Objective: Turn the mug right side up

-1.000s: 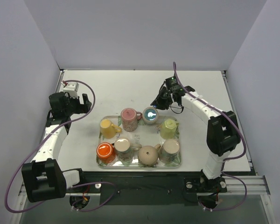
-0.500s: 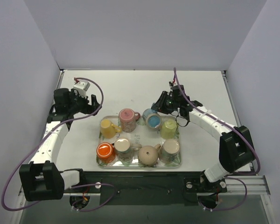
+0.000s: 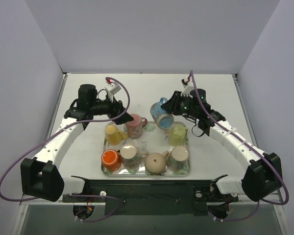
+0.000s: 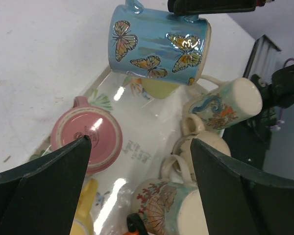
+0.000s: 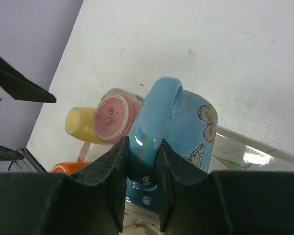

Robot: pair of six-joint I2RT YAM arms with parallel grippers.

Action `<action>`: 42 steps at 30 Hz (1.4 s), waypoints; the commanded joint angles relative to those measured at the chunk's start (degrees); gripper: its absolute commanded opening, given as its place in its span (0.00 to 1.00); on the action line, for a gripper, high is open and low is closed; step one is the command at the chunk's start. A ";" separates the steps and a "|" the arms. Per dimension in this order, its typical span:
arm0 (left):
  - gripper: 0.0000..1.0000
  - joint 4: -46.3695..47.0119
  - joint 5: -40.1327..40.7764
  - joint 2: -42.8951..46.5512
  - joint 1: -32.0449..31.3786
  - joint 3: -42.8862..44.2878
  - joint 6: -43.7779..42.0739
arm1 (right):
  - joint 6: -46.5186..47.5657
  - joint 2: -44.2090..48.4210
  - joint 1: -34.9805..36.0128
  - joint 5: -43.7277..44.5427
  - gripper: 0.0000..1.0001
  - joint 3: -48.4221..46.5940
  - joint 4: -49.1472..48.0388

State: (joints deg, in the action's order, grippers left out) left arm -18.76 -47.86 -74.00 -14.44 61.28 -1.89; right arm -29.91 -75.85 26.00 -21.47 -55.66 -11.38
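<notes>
The blue butterfly mug point(image 3: 160, 113) hangs in the air over the back edge of the flowered tray point(image 3: 186, 172), tipped roughly on its side with the handle up. My right gripper point(image 3: 171, 105) is shut on the handle, which shows between the fingers in the right wrist view point(image 5: 143, 161). The mug's body also shows there point(image 5: 193, 129) and in the left wrist view point(image 4: 159, 46). My left gripper point(image 3: 125, 115) is open and empty point(image 4: 139, 142), just above the upside-down pink mug point(image 3: 134, 122) point(image 4: 88, 137) at the tray's back left.
The tray holds a yellow mug point(image 3: 113, 134) standing upside down, an orange mug point(image 3: 110, 158), a cream mug point(image 3: 129, 153), a beige teapot point(image 3: 157, 163), a pale green mug point(image 3: 176, 133) and a patterned mug point(image 3: 179, 156). White table lies behind the tray.
My right gripper has lifted the blue mug off the tray and tipped it over. My left arm has swung right, from the table's left side to over the pink mug.
</notes>
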 commanded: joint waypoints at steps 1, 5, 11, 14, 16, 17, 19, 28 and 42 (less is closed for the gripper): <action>0.93 8.39 -9.10 -3.51 -1.90 4.02 12.16 | 3.01 7.12 1.24 -4.19 0.00 -1.03 -9.19; 0.93 15.32 -9.27 -6.33 -4.89 4.38 18.40 | 5.38 10.37 3.61 -5.33 0.00 -0.51 -9.80; 0.93 30.00 -12.52 -11.77 -5.25 7.10 32.20 | 7.32 13.36 5.91 -7.61 0.00 -1.20 -10.24; 0.93 35.00 -13.92 -13.45 -5.60 7.02 34.76 | 6.80 14.41 6.43 -8.49 0.00 -1.03 -11.91; 0.93 37.73 -15.41 -14.51 -5.69 6.32 37.04 | 6.88 14.51 6.69 -8.85 0.00 -1.38 -12.35; 0.92 41.40 -16.56 -15.38 -5.86 6.14 40.09 | 6.97 14.59 6.70 -8.93 0.00 -1.47 -12.27; 0.88 48.60 -21.90 -15.91 -6.57 3.78 46.32 | 8.46 14.59 6.70 -8.59 0.00 -1.73 -11.56; 0.70 54.72 -25.71 -14.69 -9.29 -0.98 52.44 | 9.87 13.45 6.61 -8.93 0.00 -2.79 -12.27; 0.00 2.93 -2.51 -9.51 -6.92 16.72 19.09 | 13.29 12.05 6.17 5.10 0.48 -4.54 -0.61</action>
State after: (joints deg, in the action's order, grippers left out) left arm 14.46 -70.70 -88.07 -22.04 65.14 45.56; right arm -16.49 -64.53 31.66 -26.28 -54.87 -12.21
